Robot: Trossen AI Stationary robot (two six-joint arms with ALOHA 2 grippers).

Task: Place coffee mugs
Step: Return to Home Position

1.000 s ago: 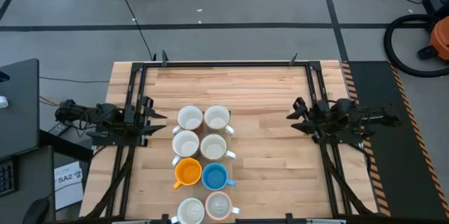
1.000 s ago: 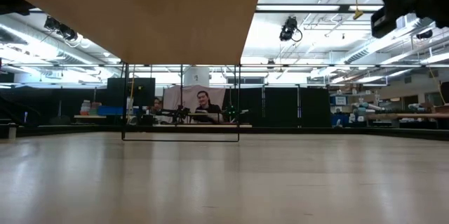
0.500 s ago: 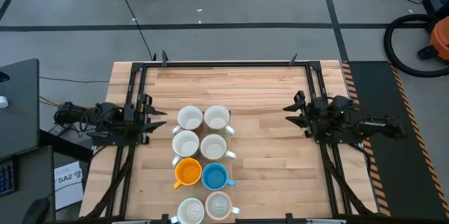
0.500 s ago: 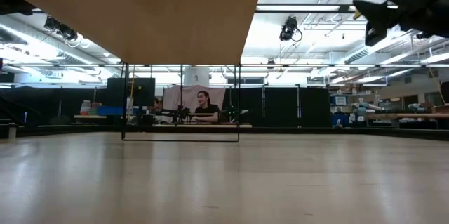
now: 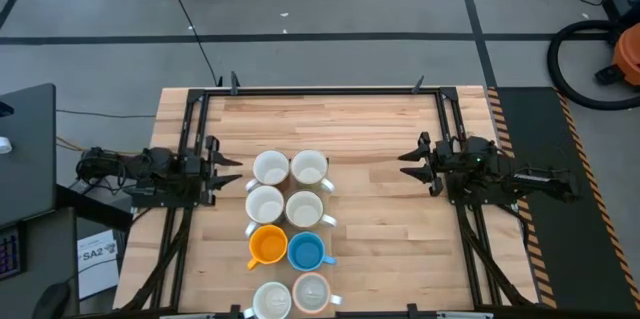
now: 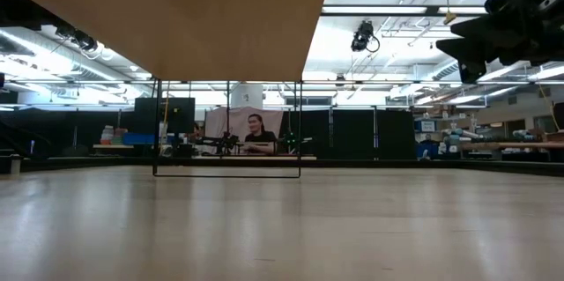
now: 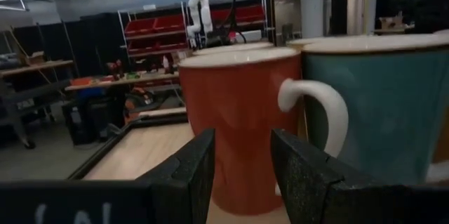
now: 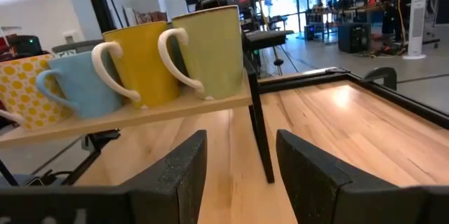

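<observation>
A pale wooden worktop (image 5: pixel 380 209) edged with dark rails stands in a large workshop hall, where a person (image 6: pixel 256 129) sits at a far bench under strip lights. The left fingers (image 7: pixel 188 175) stand parted with nothing between them, and past them the wrist camera looks at the red-orange side of the far left mug (image 7: pixel 235 126). The left gripper (image 5: pixel 230 172) lies close to the left side of the shelf (image 8: pixel 126 120), level with its far end, and its arm reaches back past the worktop's left edge. The right fingers (image 8: pixel 184 171) are part open and hold nothing. The right gripper (image 5: pixel 412 164) hangs in the air well apart from the shelf's right side, pointing toward it. The shelf is a wooden board on thin dark legs, raised above the worktop. On it stand the coffee mugs (image 5: pixel 288 231), eight in all, upright, in two close-set columns of four. Two with white insides are at the far end, then one with a white and one with a cream inside. Next comes the orange mug with the blue mug (image 5: pixel 305 252) on its right, then two pale ones at the near end. The right column's handles turn toward the shelf's right side.
</observation>
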